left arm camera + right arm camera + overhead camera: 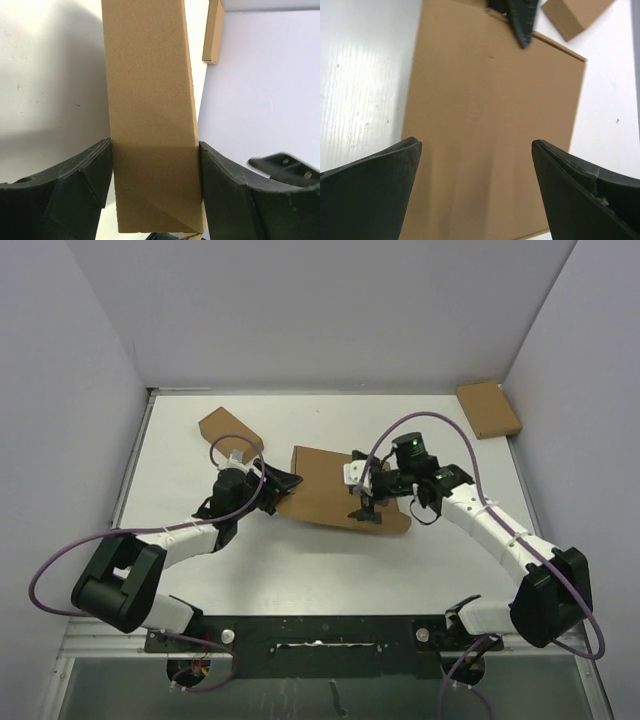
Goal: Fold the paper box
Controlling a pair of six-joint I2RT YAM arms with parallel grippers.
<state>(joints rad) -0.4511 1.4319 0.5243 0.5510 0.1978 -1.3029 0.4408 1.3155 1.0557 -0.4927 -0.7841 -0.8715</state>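
The paper box (325, 490) lies mid-table as a thick brown cardboard shape with its plain top panel facing up. My left gripper (280, 487) is at its left end. In the left wrist view the paper box (150, 75) fills the gap of the left gripper (156, 172), and both black fingers (80, 185) press against its side faces. My right gripper (368, 502) hovers over the box's right part. In the right wrist view the right gripper (476, 150) stands wide open above the brown panel (495, 110), with nothing between its fingers.
A small brown cardboard box (228, 430) lies just behind the left gripper. Another (488, 408) sits at the back right corner by the wall. The white table (330, 565) is walled in on three sides. Purple cables loop off both arms.
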